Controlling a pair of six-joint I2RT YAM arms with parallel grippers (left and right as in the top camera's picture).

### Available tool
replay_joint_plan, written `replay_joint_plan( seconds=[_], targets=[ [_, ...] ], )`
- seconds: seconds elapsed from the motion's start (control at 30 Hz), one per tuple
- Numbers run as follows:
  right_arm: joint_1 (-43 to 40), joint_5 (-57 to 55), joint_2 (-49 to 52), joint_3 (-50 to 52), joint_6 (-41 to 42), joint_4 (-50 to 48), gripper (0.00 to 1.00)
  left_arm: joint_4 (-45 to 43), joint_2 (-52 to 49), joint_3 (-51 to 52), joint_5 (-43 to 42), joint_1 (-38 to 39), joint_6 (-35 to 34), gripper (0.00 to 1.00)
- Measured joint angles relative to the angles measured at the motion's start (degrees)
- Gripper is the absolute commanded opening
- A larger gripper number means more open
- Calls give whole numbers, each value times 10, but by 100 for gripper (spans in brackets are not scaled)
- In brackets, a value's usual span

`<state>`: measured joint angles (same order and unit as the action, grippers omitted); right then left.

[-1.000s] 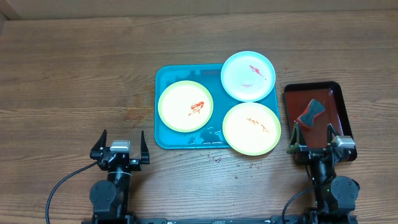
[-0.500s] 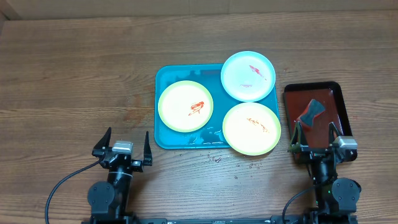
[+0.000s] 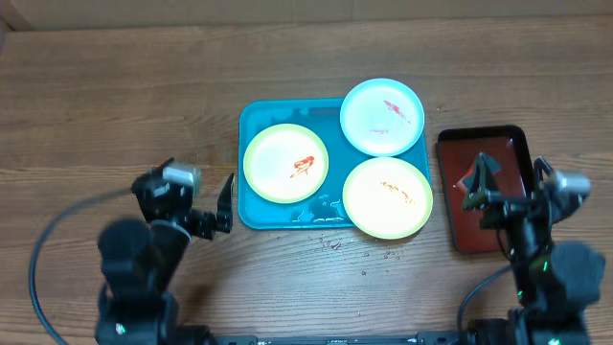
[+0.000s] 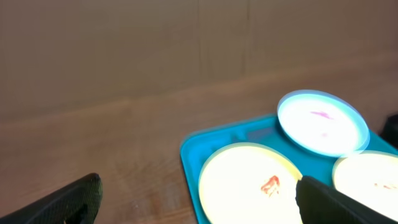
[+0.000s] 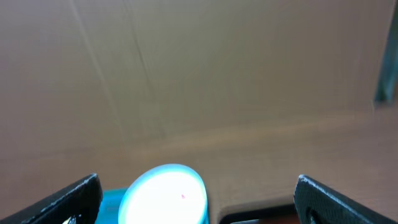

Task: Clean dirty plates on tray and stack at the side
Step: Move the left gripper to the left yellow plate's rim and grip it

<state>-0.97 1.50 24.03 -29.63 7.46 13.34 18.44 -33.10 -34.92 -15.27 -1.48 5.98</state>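
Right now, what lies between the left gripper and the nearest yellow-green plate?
In the overhead view, only a narrow strip of bare table and the left rim of the teal tray; no other object.

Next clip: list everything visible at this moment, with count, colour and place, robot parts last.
large teal-blue rectangular plastic tray: one, table centre.
round yellow-green-rimmed plastic plates: two, cream centres, orange-red smears; one on the tray's left, the other overhanging its near right corner.
round light-blue-rimmed plastic plate: one, white centre, red smear; tray's far right corner.
smaller dark red-brown tray: one, right of the teal tray.
small dark item: one, on the red-brown tray; identity unclear.
wooden table: one, brown.
left gripper: black, open, empty, left of the teal tray.
right gripper: black, open, empty, over the red-brown tray.
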Motion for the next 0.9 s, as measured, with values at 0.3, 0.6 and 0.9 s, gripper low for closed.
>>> replay_joint_plan(
  seconds=[0.3, 0.6, 0.9],
  targets=[
    [0, 2, 257, -290, -1, 245, 100, 252, -256, -303, -17, 0, 0, 100],
    [-2, 69, 481, -546, 0, 489, 100, 392, -429, -470, -17, 0, 0, 100],
    [-5, 82, 580, -566, 0, 542, 91, 406, -514, -471, -50, 0, -57, 97]
  ],
)
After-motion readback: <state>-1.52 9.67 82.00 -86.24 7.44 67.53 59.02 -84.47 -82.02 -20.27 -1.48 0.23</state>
